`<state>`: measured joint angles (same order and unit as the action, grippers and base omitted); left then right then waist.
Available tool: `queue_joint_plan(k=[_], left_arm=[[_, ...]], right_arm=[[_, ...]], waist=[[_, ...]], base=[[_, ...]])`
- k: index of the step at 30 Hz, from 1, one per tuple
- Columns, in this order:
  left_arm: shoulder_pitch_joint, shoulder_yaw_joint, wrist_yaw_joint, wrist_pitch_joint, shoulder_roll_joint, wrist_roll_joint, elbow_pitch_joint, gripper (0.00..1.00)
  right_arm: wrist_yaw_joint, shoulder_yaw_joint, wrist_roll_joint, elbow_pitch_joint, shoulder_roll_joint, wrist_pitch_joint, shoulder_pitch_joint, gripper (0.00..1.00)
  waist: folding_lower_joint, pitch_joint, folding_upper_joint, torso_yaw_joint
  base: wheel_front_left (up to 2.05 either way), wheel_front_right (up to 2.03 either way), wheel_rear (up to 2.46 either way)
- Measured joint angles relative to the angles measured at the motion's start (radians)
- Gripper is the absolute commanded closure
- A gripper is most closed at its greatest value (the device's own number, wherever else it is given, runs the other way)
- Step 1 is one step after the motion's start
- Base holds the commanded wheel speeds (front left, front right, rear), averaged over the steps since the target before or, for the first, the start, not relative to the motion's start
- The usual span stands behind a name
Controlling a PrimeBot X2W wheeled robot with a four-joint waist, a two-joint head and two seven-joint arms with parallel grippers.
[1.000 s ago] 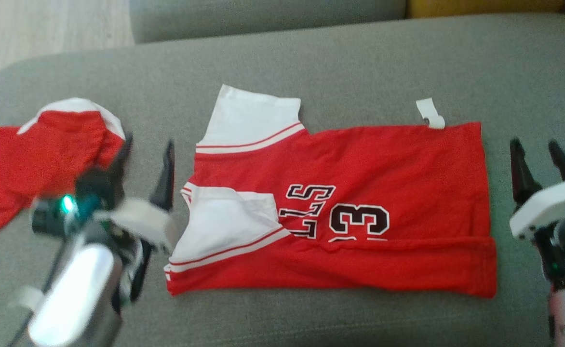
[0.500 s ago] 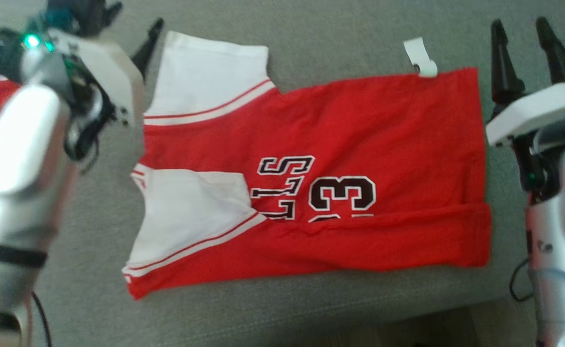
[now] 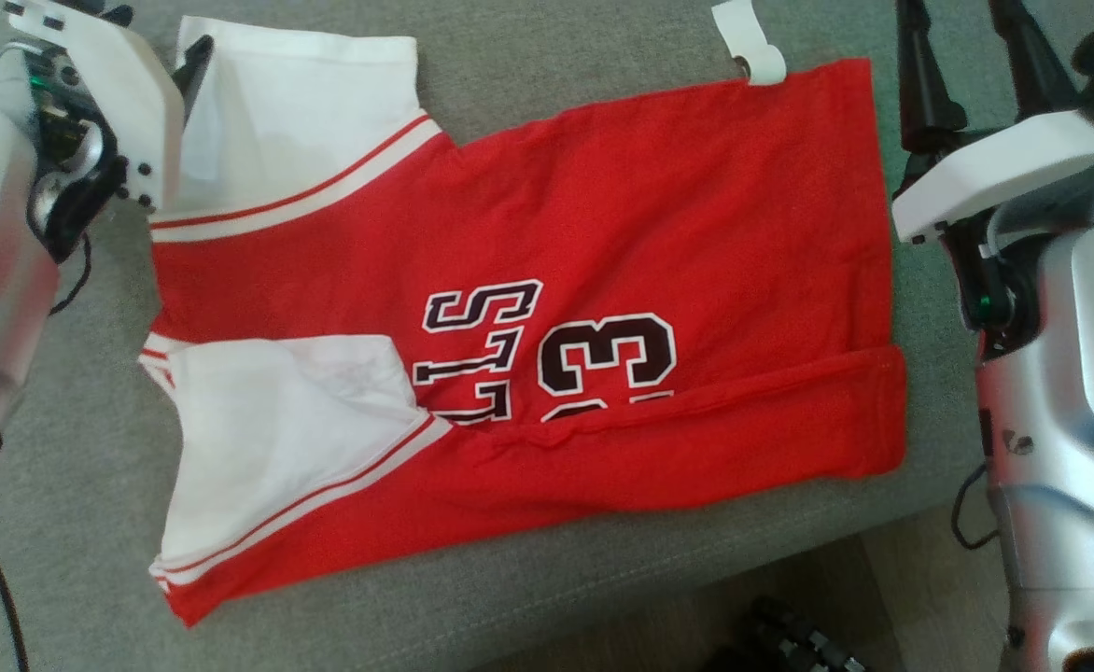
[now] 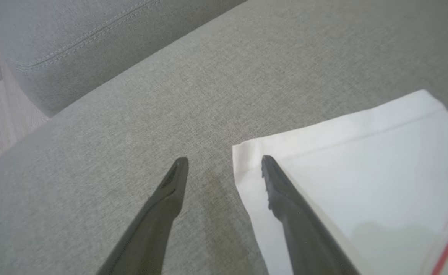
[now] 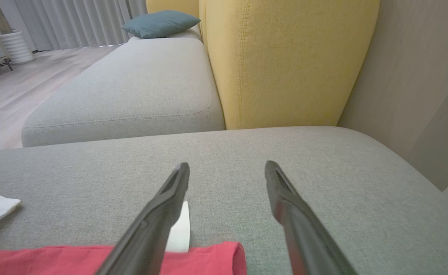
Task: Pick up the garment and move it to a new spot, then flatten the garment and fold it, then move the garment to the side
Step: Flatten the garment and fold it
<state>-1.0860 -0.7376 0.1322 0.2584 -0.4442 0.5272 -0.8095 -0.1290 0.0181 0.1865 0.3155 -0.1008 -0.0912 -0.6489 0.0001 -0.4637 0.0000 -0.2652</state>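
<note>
The garment [image 3: 603, 215], a red jersey with white sleeves and black lettering, lies flat on the grey sofa cushion [image 3: 71, 485], its near long edge folded over. My left gripper [image 4: 224, 164] is open at the far white sleeve [image 4: 361, 172]; one finger lies over the sleeve's corner, the other over bare cushion. In the head view a left finger [image 3: 194, 67] shows by that sleeve. My right gripper [image 3: 972, 56] stands open just past the garment's far hem corner [image 5: 208, 259], beside a white tag [image 5: 180, 229]. Neither gripper holds anything.
A yellow backrest [image 5: 285, 57] rises behind the cushion, with a second grey seat [image 5: 124, 88] and a teal pillow [image 5: 159, 23] beyond. The cushion's front edge [image 3: 696, 560] runs close to the garment, with floor and a dark object [image 3: 790, 635] below.
The head camera has swung, so the whole picture shifted and a second red garment left view. Both grippers have reached forward to the garment's far corners, still open.
</note>
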Motion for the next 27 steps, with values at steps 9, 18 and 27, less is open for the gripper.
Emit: queue_joint_plan(k=[9, 18, 27], left_arm=[[-0.048, -0.096, 0.0, -0.006, -0.022, 0.066, -0.045, 0.0], [-0.087, -0.176, 0.0, 0.052, -0.017, 0.212, -0.056, 1.0], [-0.084, -0.191, 0.0, -0.101, 0.003, 0.246, -0.065, 1.0]], right_arm=[[0.0, 0.001, -0.002, 0.009, 0.006, 0.0, -0.023, 0.0], [0.0, -0.026, -0.012, 0.028, 0.014, 0.0, -0.023, 0.0], [0.0, 0.008, 0.037, 0.117, -0.026, -0.083, -0.023, 0.0]], waist=[[0.0, -0.02, 0.0, -0.022], [0.0, -0.023, 0.0, -0.029], [-0.0001, 0.021, 0.0, 0.037]], base=[[0.0, 0.0, 0.0], [0.0, 0.0, 0.0], [0.0, 0.0, 0.0]])
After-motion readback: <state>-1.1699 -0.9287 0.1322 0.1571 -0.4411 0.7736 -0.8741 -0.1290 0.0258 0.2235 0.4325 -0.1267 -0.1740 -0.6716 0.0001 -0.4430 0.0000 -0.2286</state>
